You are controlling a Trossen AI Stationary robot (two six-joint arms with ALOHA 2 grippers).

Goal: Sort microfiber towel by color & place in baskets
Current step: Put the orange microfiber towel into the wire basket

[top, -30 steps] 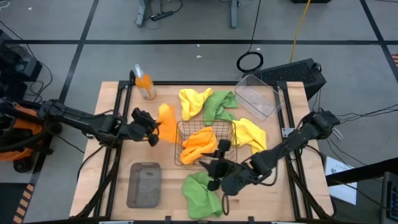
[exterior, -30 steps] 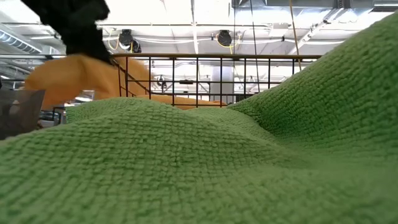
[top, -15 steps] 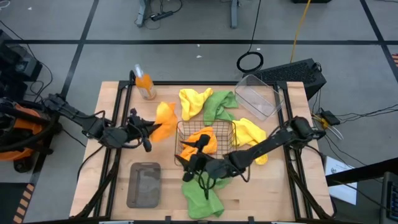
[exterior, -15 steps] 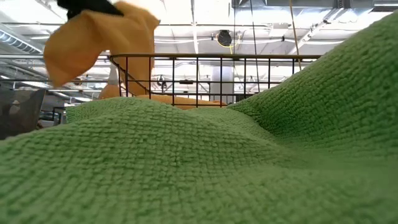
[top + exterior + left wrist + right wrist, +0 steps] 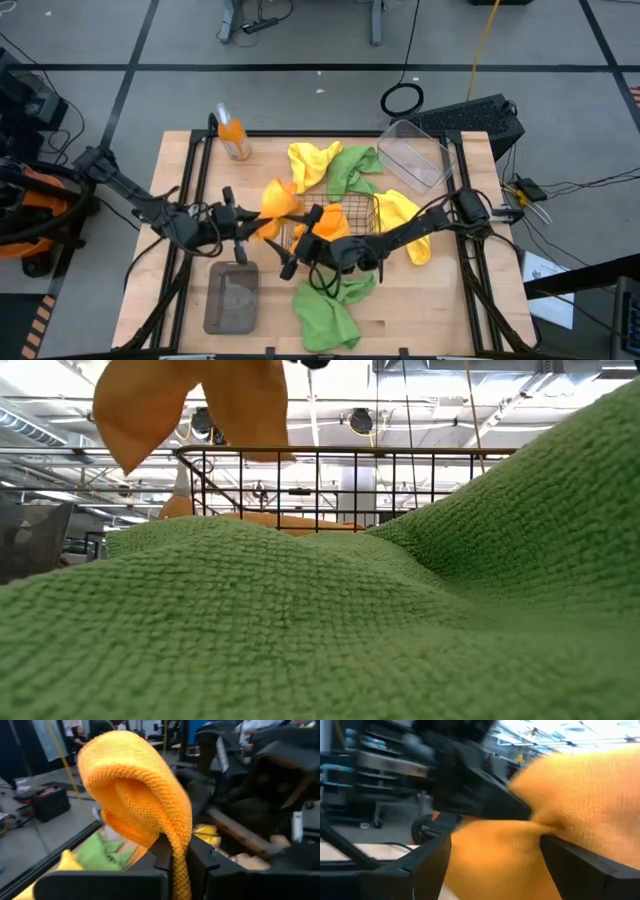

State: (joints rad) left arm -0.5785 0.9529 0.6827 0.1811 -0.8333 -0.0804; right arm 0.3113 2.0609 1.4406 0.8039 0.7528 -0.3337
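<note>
My left gripper [image 5: 256, 224] is shut on an orange towel [image 5: 276, 199], held up just left of the square wire-mesh basket [image 5: 360, 212]. In the low view the towel [image 5: 190, 400] hangs above the basket rim [image 5: 350, 452]. My right gripper [image 5: 298, 238] is open at the basket's left edge, its fingers [image 5: 432, 865] standing on either side of that same towel [image 5: 580, 785]. Another orange towel [image 5: 335, 222] lies in the basket. The clear tub [image 5: 420, 155] sits at the far right. The grey tray [image 5: 232, 297] sits near left. My left gripper pinches a fold of the orange towel [image 5: 178, 851] between its two fingers, coming level from the table's left. The towel is lifted clear; most of it bulges up above the fingers and over them. My right gripper: whether its open fingers touch the orange towel, I cannot tell.
A yellow towel [image 5: 312, 162] and a green towel [image 5: 355, 168] lie far of the basket, another yellow towel [image 5: 405, 215] to its right, and a green towel [image 5: 330, 305] near it, filling the low view [image 5: 320, 620]. An orange bottle [image 5: 233, 137] stands at the far left.
My left gripper has moved toward the table's right and near edge, raising the orange towel from beside the basket to above its rim. My right gripper has swung from the near green towel toward the far-left, up to the basket's left edge and the held towel.
</note>
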